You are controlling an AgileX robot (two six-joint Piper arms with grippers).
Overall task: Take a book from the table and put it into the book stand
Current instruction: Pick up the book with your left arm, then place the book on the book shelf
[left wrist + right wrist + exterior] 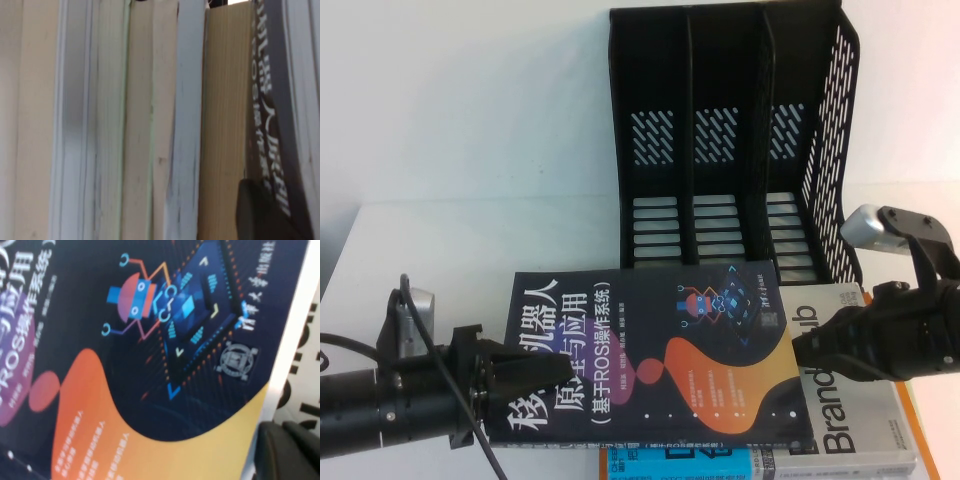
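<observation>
Barely started tbh: left tool (555, 371) pinches one edge of the thick navy paperback book (650, 350), right tool shut against the opposite edge, the empty black plastic three-slot stand (730, 150) beyond them.

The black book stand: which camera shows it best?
The high view. It alone shows the book stand, upright on the table behind the navy book, all three slots open toward the camera. The left gripper and right gripper sit at the book's edges. Both wrist views show only book pages and covers, no stand.
</observation>
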